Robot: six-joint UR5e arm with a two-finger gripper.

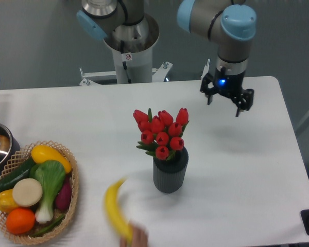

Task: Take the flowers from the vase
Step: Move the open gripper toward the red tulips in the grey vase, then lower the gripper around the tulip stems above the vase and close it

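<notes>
While flowers [161, 131] fill the vase [170, 174], no writing reads

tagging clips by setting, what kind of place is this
Most likely a robotics lab or test bench, not a home. A UR5e arm on a pedestal stands over a plain white table against a bare grey wall, and the basket of vegetables and the tulips in a ribbed vase look like plastic props.

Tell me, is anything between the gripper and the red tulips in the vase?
No. In the fixed camera view, only bare white table separates the gripper from the red tulip flowers in the dark grey ribbed vase.
</notes>
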